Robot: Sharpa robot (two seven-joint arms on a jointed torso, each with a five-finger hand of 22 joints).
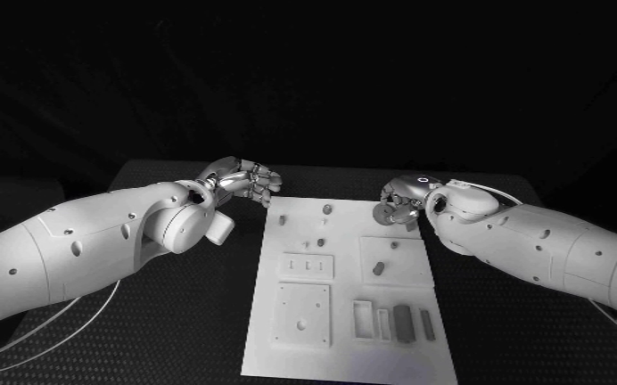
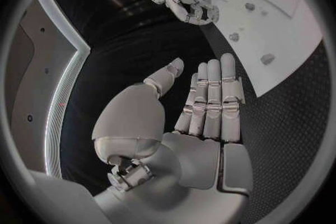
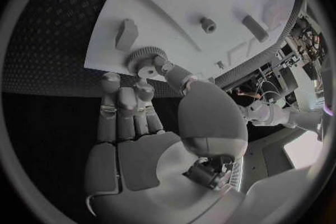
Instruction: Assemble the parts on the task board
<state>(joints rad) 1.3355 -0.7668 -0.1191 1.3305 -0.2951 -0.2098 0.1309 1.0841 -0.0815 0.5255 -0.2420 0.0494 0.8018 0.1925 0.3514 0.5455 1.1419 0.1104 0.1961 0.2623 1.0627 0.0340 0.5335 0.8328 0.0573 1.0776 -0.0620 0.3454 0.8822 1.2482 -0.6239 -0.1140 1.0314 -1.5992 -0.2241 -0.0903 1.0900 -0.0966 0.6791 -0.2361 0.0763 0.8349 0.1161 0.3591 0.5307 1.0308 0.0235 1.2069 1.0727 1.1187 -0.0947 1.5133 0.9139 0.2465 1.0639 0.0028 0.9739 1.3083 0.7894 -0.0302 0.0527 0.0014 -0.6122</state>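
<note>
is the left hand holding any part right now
No, the left hand holds nothing; its fingers are straight and empty over the black table.

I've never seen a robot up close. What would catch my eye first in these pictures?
Probably the flat white task board lying in the middle of the black table, dotted with small grey parts and recessed slots. At its far right corner the silver right robot hand pinches a small round toothed gear-like part between thumb and fingers. Opposite, the silver left robot hand hovers beside the board's far left corner, fingers straight and holding nothing.
</note>
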